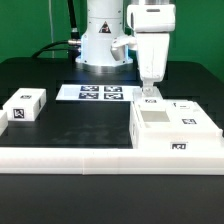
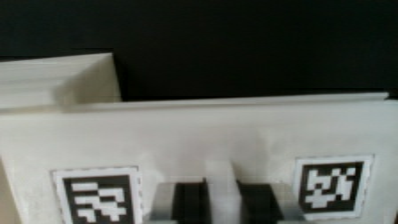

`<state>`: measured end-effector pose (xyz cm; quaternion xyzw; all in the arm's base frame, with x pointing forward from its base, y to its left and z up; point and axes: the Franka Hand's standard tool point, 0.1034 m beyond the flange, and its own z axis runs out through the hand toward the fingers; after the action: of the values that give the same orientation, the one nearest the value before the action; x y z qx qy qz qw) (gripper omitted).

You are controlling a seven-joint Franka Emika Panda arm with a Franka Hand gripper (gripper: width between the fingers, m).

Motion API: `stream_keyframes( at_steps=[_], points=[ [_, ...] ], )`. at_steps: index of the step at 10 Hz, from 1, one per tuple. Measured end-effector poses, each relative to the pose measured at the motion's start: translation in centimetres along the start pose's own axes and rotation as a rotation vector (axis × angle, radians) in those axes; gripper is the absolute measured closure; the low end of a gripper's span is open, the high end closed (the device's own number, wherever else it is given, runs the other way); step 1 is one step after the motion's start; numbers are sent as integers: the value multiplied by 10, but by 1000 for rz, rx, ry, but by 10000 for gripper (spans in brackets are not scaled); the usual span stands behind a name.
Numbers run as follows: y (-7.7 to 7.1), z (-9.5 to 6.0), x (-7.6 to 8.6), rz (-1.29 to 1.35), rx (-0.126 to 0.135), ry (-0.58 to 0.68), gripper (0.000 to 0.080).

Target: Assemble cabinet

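Cabinet (image 1: 155, 138) is sitting under the gripper (image 1: 150, 96), grip state unclear; block (image 1: 25, 107) and marker board (image 1: 100, 93) are lying apart; wrist view is showing two tags (image 2: 98, 197).

on the tabletop (image 1: 60, 125), the cabinet (image 1: 175, 128) sits at the exterior view's right, with a small block (image 1: 25, 107) well apart at the left. the marker board (image 1: 100, 92) lies behind and between them, in front of the robot base (image 1: 100, 40). the pincer (image 1: 150, 97) is at the cabinet's rear edge.
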<state>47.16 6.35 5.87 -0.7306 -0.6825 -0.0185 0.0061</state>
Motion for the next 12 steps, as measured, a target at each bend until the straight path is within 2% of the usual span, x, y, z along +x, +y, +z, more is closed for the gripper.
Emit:
stream_keyframes(
  at_steps=[1,5,7,12],
  points=[
    [1,0,-1,-8,-1,0,731],
    [33,-2,-3,-35,-23,10,731],
    [48,-2,-6,-84,-25,11,731],
    [47,-2,-6,-76,-25,11,731]
  ],
)
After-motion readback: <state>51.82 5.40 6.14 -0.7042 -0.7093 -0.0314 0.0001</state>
